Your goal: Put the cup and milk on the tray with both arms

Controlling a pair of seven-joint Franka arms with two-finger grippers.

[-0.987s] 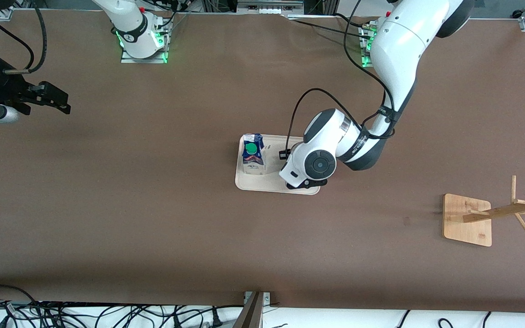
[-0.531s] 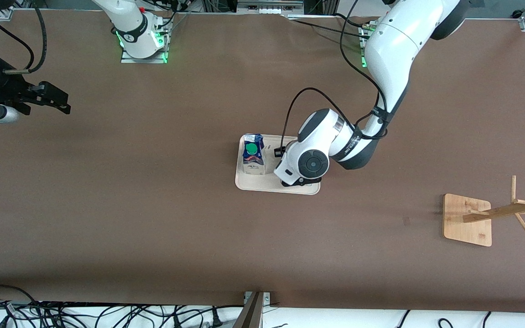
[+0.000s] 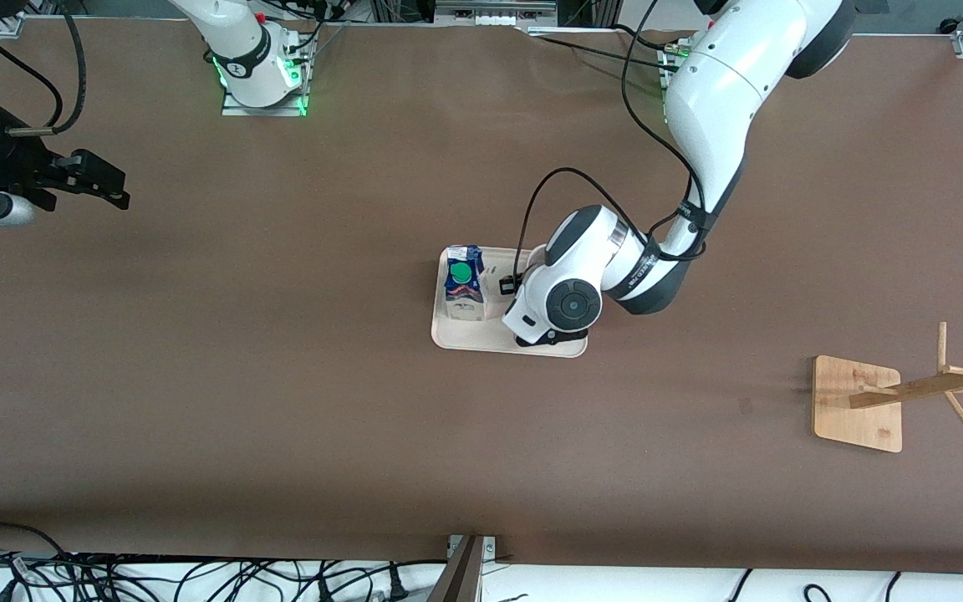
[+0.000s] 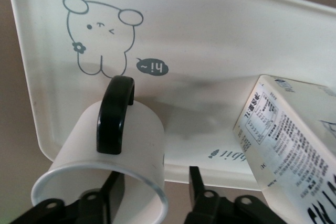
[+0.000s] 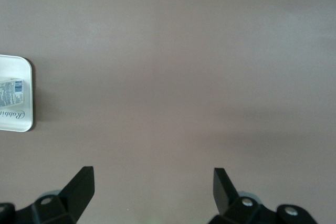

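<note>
The cream tray lies mid-table, and its rabbit drawing shows in the left wrist view. The milk stands on the tray's end toward the right arm and also shows in the left wrist view. The cup, white with a black handle, stands at the tray's edge toward the left arm; the left wrist hides it in the front view. My left gripper is open, with one finger inside the cup and one outside, and gaps show on both sides of the wall. My right gripper is open and empty, waiting over bare table.
A wooden stand with a square base stands toward the left arm's end, nearer the front camera. The right wrist view shows bare brown table and a corner of the tray. Cables lie along the table's front edge.
The left arm's wrist has shifted a little toward the milk over the tray. The right arm, the milk and the tray have not moved.
</note>
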